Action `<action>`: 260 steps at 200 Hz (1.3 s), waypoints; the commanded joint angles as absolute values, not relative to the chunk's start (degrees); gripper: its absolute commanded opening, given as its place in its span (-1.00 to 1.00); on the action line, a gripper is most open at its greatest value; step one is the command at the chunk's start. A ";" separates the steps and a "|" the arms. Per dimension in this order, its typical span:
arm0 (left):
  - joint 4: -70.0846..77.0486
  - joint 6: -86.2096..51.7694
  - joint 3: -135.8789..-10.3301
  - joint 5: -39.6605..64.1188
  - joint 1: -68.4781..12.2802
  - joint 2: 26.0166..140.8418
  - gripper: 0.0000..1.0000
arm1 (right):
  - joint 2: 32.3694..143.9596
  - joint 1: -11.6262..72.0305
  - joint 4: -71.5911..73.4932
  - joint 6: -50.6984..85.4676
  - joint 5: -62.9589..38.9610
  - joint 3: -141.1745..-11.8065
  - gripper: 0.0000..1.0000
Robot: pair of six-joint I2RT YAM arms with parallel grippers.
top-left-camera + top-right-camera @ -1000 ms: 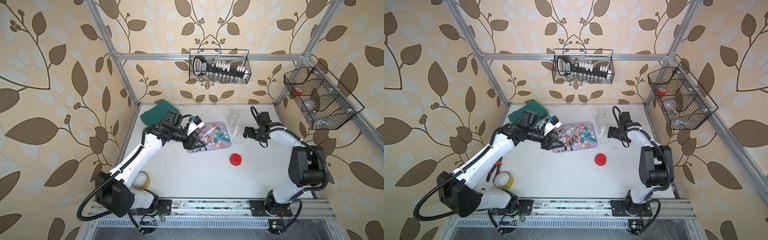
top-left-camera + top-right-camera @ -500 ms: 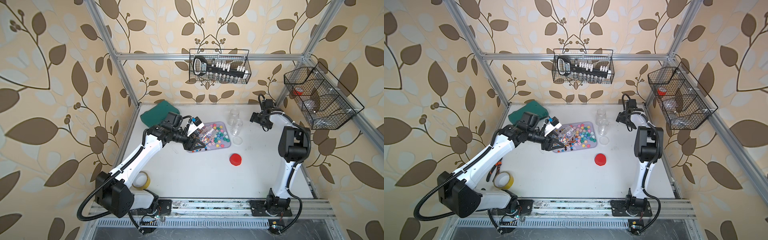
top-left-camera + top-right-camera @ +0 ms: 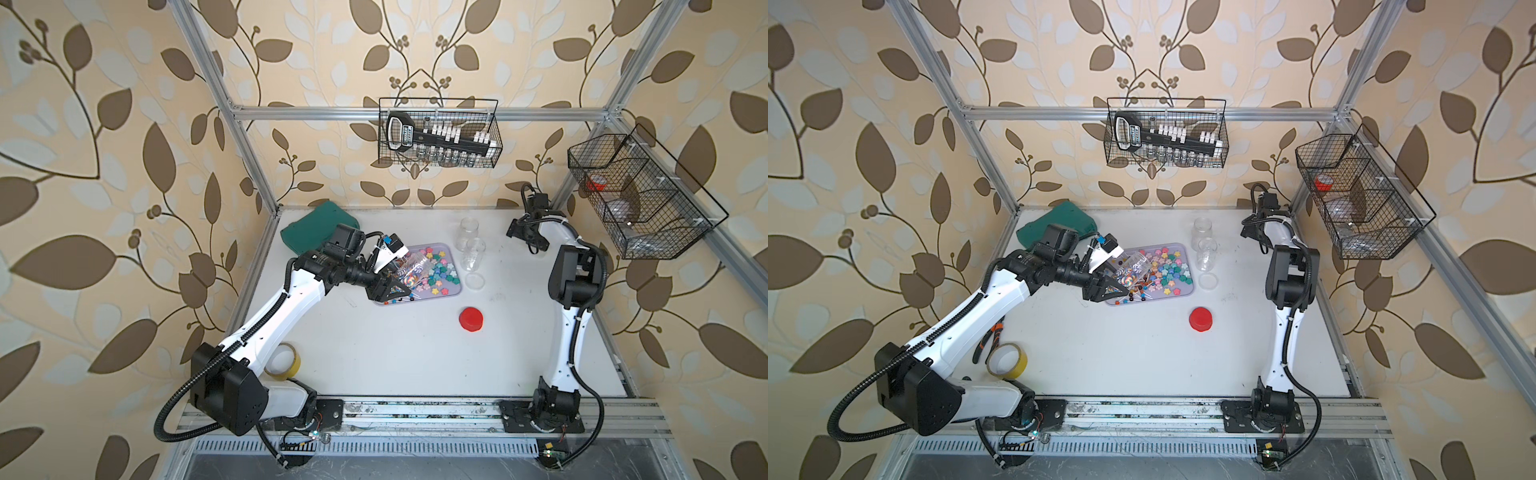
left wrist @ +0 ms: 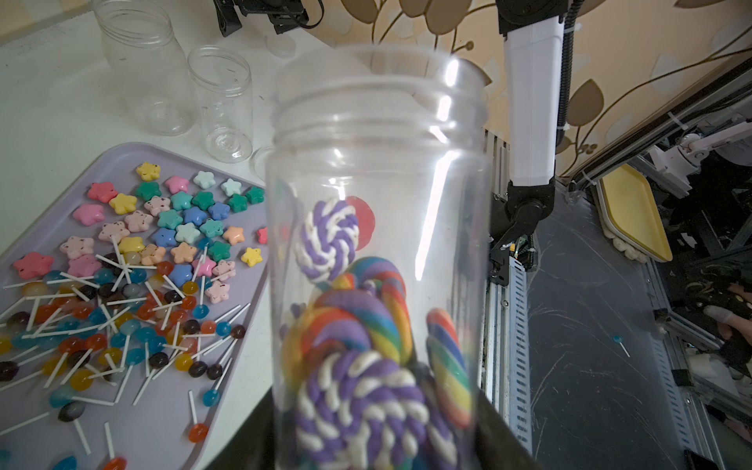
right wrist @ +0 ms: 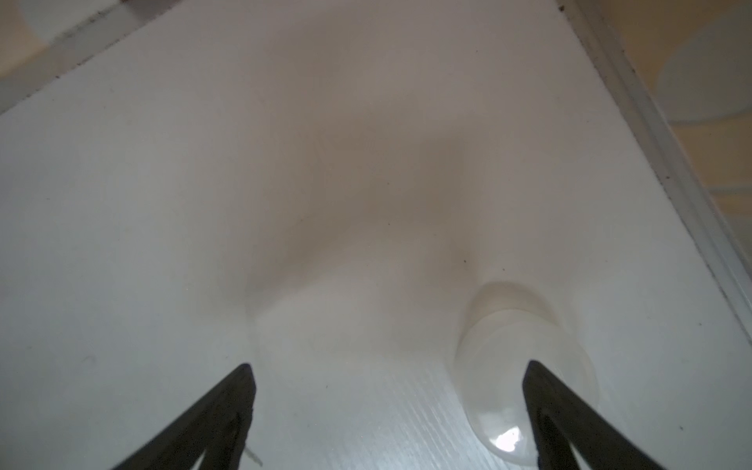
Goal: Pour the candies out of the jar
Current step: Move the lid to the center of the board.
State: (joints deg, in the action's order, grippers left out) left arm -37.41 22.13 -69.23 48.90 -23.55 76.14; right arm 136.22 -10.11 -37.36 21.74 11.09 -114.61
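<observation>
Your tray [image 4: 162, 415] lies mid-table, toward the back. The left gripper [image 3: 397, 276] holds the jar [image 3: 411, 268] tipped over the tray's left part, swirl lollipops [image 4: 350, 390] inside it. On the tray, ball lollipops [image 4: 101, 325] lie on the left, star-shaped sweets [image 3: 436, 270] to the right of them. Two empty jars [image 3: 475, 254] stand just right of the tray, a loose lid [image 3: 474, 280] before them, a screw cap [image 3: 471, 320] farther forward. A cloth [image 3: 316, 226] lies rear left, a tape roll [image 3: 282, 361] front left.

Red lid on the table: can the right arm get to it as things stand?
Probably yes. The right gripper is open and empty near the far right corner, and the red lid lies alone on bare table with nothing between. The left gripper holds the jar over the tray, clear of that path.
</observation>
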 commanded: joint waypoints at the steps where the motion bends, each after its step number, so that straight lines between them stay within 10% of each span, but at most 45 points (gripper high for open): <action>1: -36.19 22.94 -69.70 49.39 -23.31 75.31 -0.51 | 139.22 -10.81 -38.96 20.80 10.65 -116.54 0.97; 260: -36.47 23.09 -70.67 49.48 -23.38 77.10 -0.52 | 134.37 -13.12 -33.40 21.22 1.87 -108.11 0.97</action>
State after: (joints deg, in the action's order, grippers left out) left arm -37.47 22.15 -69.23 47.75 -23.55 77.12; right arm 136.55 -13.52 -31.68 19.49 4.75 -111.63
